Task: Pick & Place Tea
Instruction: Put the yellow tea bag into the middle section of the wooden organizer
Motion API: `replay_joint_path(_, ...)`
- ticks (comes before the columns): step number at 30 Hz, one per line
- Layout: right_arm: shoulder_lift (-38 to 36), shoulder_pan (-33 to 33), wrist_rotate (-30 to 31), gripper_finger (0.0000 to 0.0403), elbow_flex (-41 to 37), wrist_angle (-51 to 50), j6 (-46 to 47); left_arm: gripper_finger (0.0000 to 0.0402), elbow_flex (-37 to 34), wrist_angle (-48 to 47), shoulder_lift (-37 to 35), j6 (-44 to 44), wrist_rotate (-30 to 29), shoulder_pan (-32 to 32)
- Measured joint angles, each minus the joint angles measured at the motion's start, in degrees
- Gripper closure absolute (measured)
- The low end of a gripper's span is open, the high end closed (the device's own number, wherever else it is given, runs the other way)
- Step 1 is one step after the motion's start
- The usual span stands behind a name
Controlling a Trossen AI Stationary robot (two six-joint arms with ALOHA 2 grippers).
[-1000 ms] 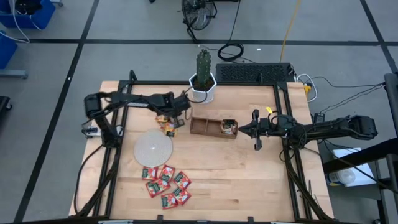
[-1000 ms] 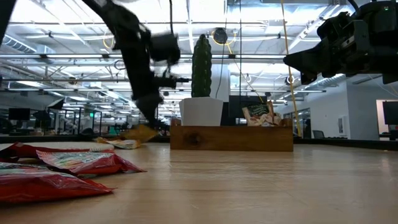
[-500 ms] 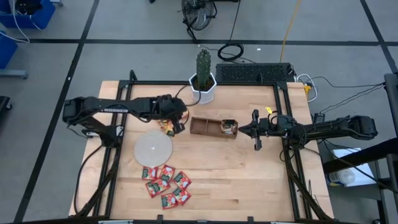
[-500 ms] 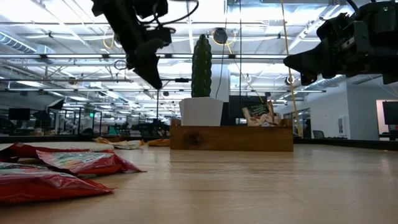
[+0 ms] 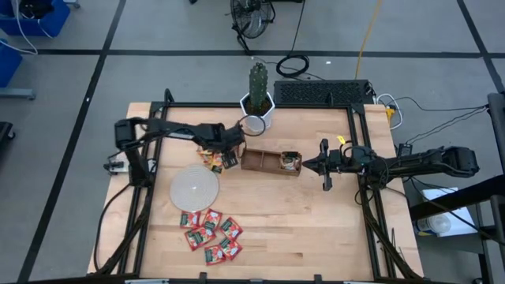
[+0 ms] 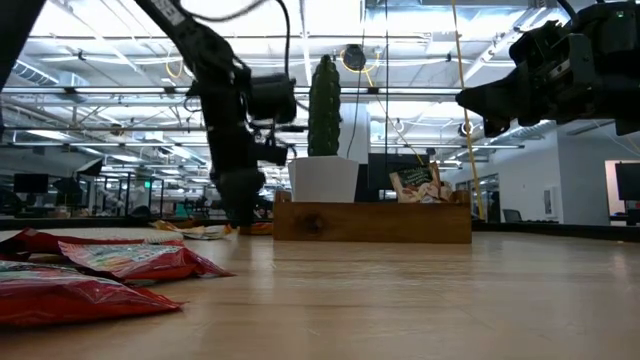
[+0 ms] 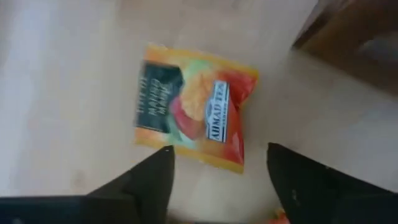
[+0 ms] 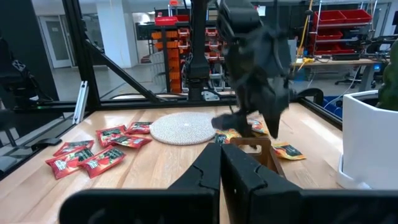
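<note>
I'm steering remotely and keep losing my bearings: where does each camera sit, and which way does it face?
High view: overhead, straight down; both arms, brown tray.
Low view: table height, level across; left claw down beside the tray, red sachets in front.
Left wrist view: on the left arm, facing the table; open fingers over an orange-yellow tea sachet.
Right wrist view: looks across; shut right claw, pale disc.
High and right wrist share the disc.

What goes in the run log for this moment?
left gripper: open above orange sachet, by tray | right gripper: shut, waiting right of tray | red sachets: on table
</note>
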Motion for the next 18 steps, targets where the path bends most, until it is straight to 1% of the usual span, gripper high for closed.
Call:
replay_joint_path(2, 0.0, 0.0, 0.0, 0.0403, 0.0, 0.0, 0.0, 0.0122, 0.2, 0.8, 1.7, 0.1, -0.6, 0.6)
replay_joint_path(4, 0.0, 0.0, 0.0, 0.0403, 0.0, 0.0, 0.0, 0.0113, 0.4, 2.0, 3.1, 0.0, -0.7, 1.2)
replay_joint_path(6, 0.0, 0.0, 0.0, 0.0403, 0.0, 0.0, 0.0, 0.0112, 0.4, 2.7, 4.0, -0.1, -0.6, 1.7)
replay_joint_path(9, 0.0, 0.0, 0.0, 0.0403, 0.0, 0.0, 0.0, 0.0123, 0.4, 3.9, 4.9, 0.1, -0.8, 2.2)
replay_joint_path(12, 0.0, 0.0, 0.0, 0.0403, 0.0, 0.0, 0.0, 0.0148, 0.4, 4.5, 5.0, 0.0, -0.5, 2.6)
replay_joint_path(14, 0.0, 0.0, 0.0, 0.0403, 0.0, 0.0, 0.0, 0.0174, 0.3, 4.5, 5.1, -0.1, -0.6, 2.8)
replay_joint_path(18, 0.0, 0.0, 0.0, 0.0403, 0.0, 0.0, 0.0, 0.0247, 0.2, 4.4, 5.3, -0.5, -1.5, 3.5)
